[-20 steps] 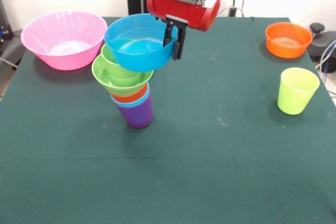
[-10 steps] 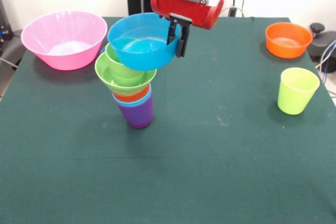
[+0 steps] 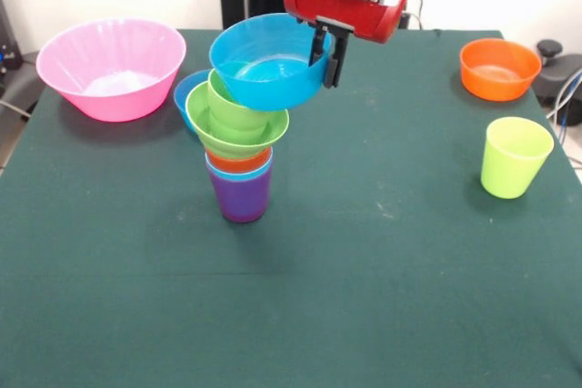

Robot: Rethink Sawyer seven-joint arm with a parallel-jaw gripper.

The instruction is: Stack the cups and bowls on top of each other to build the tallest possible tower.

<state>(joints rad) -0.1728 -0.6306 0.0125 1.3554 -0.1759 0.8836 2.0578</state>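
On the green table (image 3: 382,297), the tower (image 3: 241,147) rises from a purple cup (image 3: 241,199) that holds nested light blue and orange cups, then a ridged green bowl (image 3: 235,130) and a stepped green cup (image 3: 235,106). My gripper (image 3: 326,54) pinches the right rim of a blue bowl (image 3: 268,65), tilted at the top of the stack. At right stands an empty yellow-green cup (image 3: 514,156), with an orange bowl (image 3: 498,68) beyond it. A second blue bowl (image 3: 186,93) shows behind the tower. A big pink bowl (image 3: 111,65) sits far left. No lettering is legible anywhere.
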